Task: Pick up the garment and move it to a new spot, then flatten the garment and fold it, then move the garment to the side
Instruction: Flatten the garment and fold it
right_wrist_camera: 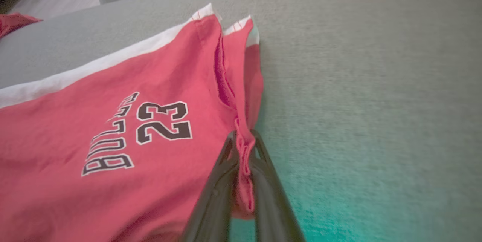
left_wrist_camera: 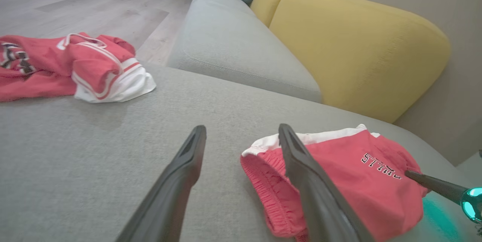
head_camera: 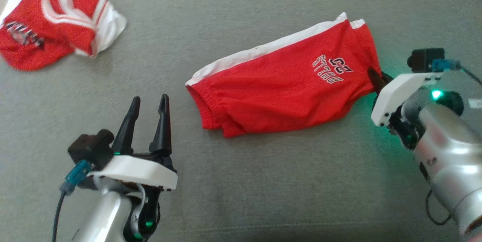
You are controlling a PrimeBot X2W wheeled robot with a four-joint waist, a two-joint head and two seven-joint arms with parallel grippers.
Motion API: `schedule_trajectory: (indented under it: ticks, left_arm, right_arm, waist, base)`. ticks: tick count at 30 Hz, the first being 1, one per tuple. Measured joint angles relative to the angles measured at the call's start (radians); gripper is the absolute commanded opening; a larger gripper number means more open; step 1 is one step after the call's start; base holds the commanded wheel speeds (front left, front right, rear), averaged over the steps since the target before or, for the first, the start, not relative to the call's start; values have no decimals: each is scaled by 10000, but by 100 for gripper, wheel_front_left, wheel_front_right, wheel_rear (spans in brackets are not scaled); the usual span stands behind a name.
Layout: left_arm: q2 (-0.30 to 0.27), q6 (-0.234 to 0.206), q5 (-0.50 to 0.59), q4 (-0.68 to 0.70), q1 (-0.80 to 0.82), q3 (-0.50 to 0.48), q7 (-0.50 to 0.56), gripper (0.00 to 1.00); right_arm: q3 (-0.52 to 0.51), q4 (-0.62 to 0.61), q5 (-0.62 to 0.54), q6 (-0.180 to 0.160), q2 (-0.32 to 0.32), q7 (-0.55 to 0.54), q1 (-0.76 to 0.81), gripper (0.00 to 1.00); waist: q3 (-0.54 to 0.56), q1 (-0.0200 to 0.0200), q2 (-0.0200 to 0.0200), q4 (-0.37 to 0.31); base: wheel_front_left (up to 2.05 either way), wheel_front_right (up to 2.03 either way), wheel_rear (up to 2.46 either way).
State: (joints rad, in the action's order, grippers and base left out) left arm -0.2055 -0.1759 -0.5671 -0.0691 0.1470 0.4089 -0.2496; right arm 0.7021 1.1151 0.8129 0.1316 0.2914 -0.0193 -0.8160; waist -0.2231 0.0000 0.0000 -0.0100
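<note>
Broadly, the grey sofa seat [head_camera: 263,196] gives plenty of room, so the danger lies in the grip, not the space. The red shorts [head_camera: 286,83] lie flat-ish near the middle of the seat, white side stripe toward the far edge, waistband end toward the left gripper [head_camera: 150,100]. A second red garment [head_camera: 56,19] sits crumpled well apart at the far left. It is cut off by the frame edge, so its full shape cannot be read.

The right gripper [right_wrist_camera: 243,136] is pressed together on a thin fold at the leg-hem end of the shorts. Judged from that narrow bite, a lift could pull the cloth free. Held at one point, the shorts would likely hang bunched and drag along the seat, making flattening harder. The left gripper is spread wide above bare cushion, just beside the waistband and holding nothing, so it gives no support.

How many layers the right fingers [right_wrist_camera: 222,181] have caught is unclear, as the fold hides the inner cloth. In the head view the fingertips are partly lost against the hem.
</note>
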Motion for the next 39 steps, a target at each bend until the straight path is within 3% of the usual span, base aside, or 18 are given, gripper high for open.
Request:
schedule_trajectory:
  ticks: [9, 17, 29, 39]
  left_arm:
    - [-107, -27, -2, 6, -347, -316, 0, 100]
    - [-111, -61, -2, 0, -424, -339, 0, 100]
    - [-77, -36, -6, -198, -422, -282, 0, 100]
    - [209, 15, -4, -290, -424, -282, 0, 100]
  right_arm:
    - [-606, 370, -132, 0, -619, 1666, 671, 0]
    - [-1083, 863, -253, 0, -978, 2280, 799, 0]
    - [-1398, 1043, -500, 0, -1108, 2489, 896, 0]
    - [-809, -675, -1177, 0, -1444, 2339, 419, 0]
  waist:
    - [273, 0, 0, -1326]
    - [302, 0, 0, -1755]
    - [472, 0, 0, -1339]
    - [808, 0, 0, -402]
  base:
    - [0, 0, 0]
    - [0, 0, 0]
    - [0, 0, 0]
    - [0, 0, 0]
